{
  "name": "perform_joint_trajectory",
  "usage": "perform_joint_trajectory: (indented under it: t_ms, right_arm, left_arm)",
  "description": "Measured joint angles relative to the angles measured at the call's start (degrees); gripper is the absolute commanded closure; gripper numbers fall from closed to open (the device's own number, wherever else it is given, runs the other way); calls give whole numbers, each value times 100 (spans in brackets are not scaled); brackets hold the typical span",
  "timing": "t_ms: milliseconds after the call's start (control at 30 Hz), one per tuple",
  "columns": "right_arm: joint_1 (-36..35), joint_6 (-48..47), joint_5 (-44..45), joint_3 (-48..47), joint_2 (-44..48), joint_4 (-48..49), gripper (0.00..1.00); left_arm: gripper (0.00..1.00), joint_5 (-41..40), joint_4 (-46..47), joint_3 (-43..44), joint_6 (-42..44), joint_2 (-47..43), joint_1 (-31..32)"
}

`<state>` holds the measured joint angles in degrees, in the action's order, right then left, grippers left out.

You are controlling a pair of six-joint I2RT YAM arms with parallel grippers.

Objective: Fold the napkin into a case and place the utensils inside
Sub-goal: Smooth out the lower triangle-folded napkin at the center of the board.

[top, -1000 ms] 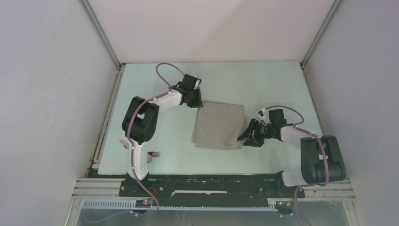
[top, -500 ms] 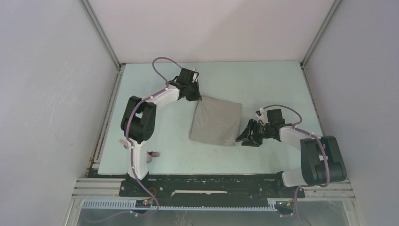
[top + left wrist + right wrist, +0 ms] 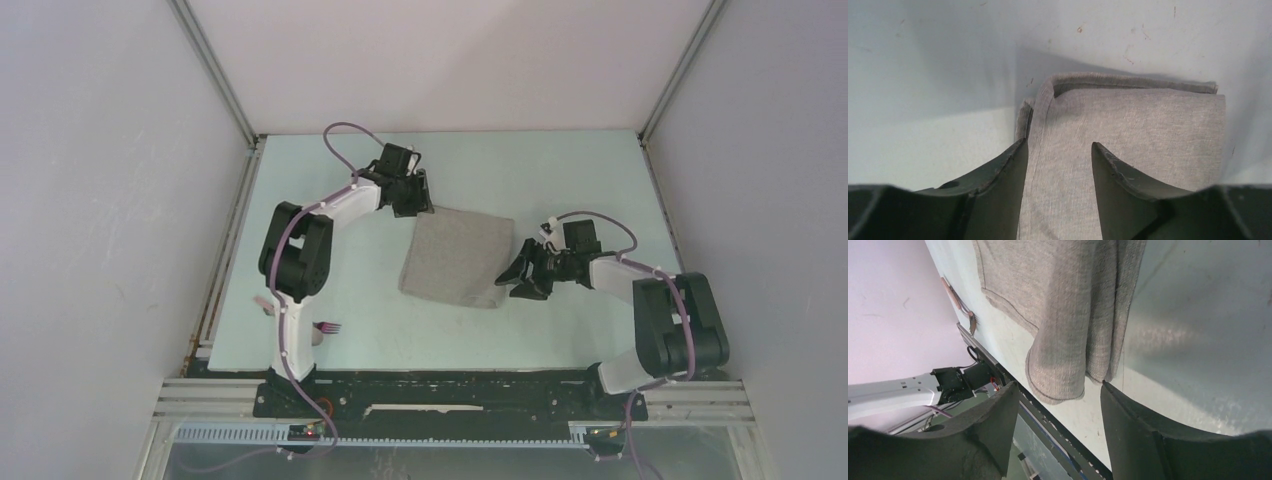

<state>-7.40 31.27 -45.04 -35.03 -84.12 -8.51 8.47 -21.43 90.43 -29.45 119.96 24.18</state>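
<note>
Left pincer [image 3: 1058, 145] and right pincer [image 3: 1059, 385] gape at opposite napkin [image 3: 455, 258] corners; the fork [image 3: 328, 327] lies beside the left arm [image 3: 295, 262].

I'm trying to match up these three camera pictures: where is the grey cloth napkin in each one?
Top external: the napkin lies near the middle of the picture, flat on the table.
Left wrist: the napkin fills the centre and right, down to the bottom edge.
Right wrist: the napkin runs down from the top edge, around the centre.
Shared landmark: the pale green table under it.
</note>
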Motion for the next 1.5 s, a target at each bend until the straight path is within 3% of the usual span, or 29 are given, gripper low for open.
perform_joint_trajectory:
  t_ms: [267,433,600,633,733,800,967,1200,1267,1500]
  right_arm:
    - [-133,9,0,-151,-562,11,42]
    - [-247,-245,229,-459,-903,-337,59]
    - [-282,-514,632,-481,-901,-704,87]
    - [-282,-540,667,-481,-901,-732,87]
    - [-289,-568,688,-490,-901,-767,60]
    - [-313,-590,702,-494,-883,-809,52]
    - [-306,-658,706,-507,-658,-903,47]
    - [-275,-664,426,-538,-918,-763,48]
    - [-278,-645,284,-551,-1012,-640,54]
    - [-251,-612,310,-562,-1158,-586,94]
  left_arm:
    - [46,-55,-90,-1117,-162,-1322,0]
    - [47,321,162,-1827,-339,-1943,0]
    - [47,592,289,-2461,-420,-2199,4]
    - [48,640,289,-2564,-428,-2256,7]
    - [47,732,291,-2736,-463,-2439,39]
    - [47,756,302,-2791,-461,-2577,79]
    - [45,824,343,-2929,-457,-2892,170]
    - [39,732,326,-3010,-396,-2835,179]
    - [39,693,326,-3012,-396,-2767,179]
    - [40,669,334,-3023,-398,-2706,179]
